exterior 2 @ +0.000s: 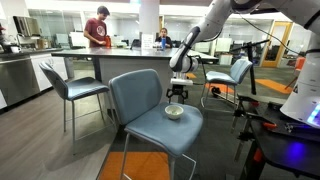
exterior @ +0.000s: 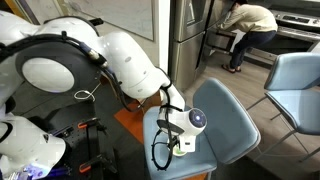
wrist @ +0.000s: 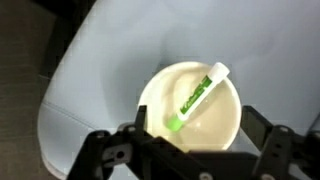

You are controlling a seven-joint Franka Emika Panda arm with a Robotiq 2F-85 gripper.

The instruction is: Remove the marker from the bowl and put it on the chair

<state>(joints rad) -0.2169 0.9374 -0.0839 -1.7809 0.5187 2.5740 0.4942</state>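
The white bowl point(wrist: 190, 105) sits on the seat of the blue-grey padded chair point(wrist: 100, 70). The green marker point(wrist: 196, 96) lies slanted inside it, with its white end on the far rim. My gripper point(wrist: 197, 135) hangs just above the bowl with its fingers spread to either side of it, open and empty. In an exterior view the gripper point(exterior 2: 177, 92) is above the bowl point(exterior 2: 175, 111) on the chair point(exterior 2: 150, 105). In an exterior view the wrist point(exterior: 185, 125) hides the bowl on the chair point(exterior: 225, 125).
A similar blue-grey chair with a thin metal frame point(exterior 2: 70, 85) stands behind. More chairs point(exterior 2: 232, 72) point(exterior: 295, 85) stand around. A counter point(exterior 2: 110, 60) with people runs across the back. A person bends at an oven point(exterior: 245, 25).
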